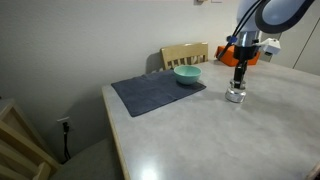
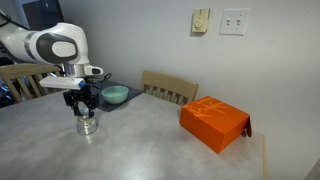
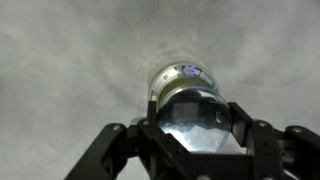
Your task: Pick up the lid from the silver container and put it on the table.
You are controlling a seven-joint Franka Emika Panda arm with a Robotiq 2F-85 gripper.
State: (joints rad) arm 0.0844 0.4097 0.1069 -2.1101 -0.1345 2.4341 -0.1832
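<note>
The silver container [image 1: 236, 97] stands on the pale table [image 1: 200, 130], to the side of the dark mat; it also shows in an exterior view [image 2: 87, 127]. My gripper [image 1: 238, 84] [image 2: 85, 108] points straight down right on top of it. In the wrist view the round shiny lid [image 3: 195, 120] fills the gap between my two black fingers [image 3: 195, 135], and both fingers press on its rim. The container's body [image 3: 183, 75] shows just beyond the lid. I cannot tell whether the lid is still seated on the container or a hair above it.
A teal bowl [image 1: 187, 75] [image 2: 115, 95] sits on the dark blue-grey mat [image 1: 155, 93]. An orange box [image 2: 213, 122] lies on the table [image 2: 140, 150]. A wooden chair [image 1: 185, 53] [image 2: 170, 88] stands at the far edge by the wall.
</note>
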